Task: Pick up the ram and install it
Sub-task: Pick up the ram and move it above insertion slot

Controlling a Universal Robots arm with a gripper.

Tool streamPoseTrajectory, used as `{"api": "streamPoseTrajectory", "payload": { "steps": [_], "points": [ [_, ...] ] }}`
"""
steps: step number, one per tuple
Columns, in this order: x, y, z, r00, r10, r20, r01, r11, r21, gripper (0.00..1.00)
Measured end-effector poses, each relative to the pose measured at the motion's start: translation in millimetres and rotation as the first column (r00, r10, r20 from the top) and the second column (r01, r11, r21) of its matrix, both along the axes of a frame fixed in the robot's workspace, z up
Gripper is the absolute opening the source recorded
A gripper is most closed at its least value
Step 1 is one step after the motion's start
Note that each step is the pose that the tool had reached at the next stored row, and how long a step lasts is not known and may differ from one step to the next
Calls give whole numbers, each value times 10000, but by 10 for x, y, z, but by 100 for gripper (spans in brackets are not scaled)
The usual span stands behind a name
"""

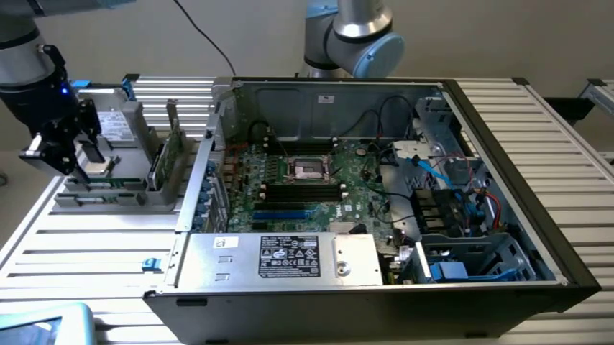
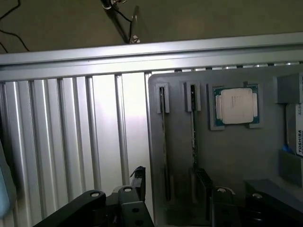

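Note:
Two ram sticks stand on edge in narrow slots of a grey holder tray: one ram nearer the tray's edge and a second ram beside it. My gripper is open above the end of these slots. One black fingertip hangs over the tray's edge and the other sits just past the second stick. Nothing is held. In the exterior view the gripper hangs over the tray at the left of the computer case.
A square silver processor lies in a pocket of the tray. The open computer case holds the green motherboard with black memory slots. Tall upright parts stand in the tray on the side near the case. A ribbed metal table lies underneath.

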State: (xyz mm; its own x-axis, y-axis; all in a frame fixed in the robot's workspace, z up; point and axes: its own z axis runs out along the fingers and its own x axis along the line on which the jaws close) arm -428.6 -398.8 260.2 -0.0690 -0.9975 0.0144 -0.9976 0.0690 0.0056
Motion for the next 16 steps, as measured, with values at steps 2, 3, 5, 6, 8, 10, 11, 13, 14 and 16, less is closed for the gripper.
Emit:
{"api": "streamPoseTrajectory", "payload": {
  "steps": [2,3,5,6,8,10,11,13,14,16],
  "points": [
    [0,-2,-36,10000,28,2,-28,10000,1,54],
    [1,-4,-53,10000,37,7,-37,10000,6,54],
    [1,-11,-74,10000,50,16,-51,10000,54,54],
    [0,-16,-87,10000,53,21,-53,10000,74,54],
    [1,-29,-122,10000,57,26,-57,9999,83,54],
    [2,-50,-160,10000,58,27,-58,9999,86,54],
    [5,-57,-178,10000,58,27,-58,9999,86,54],
    [15,-63,-214,10000,58,27,-58,9999,86,54],
    [22,-64,-232,10000,58,27,-58,9999,87,54],
    [26,-65,-268,10000,57,26,-57,9999,86,54]
  ]
}}
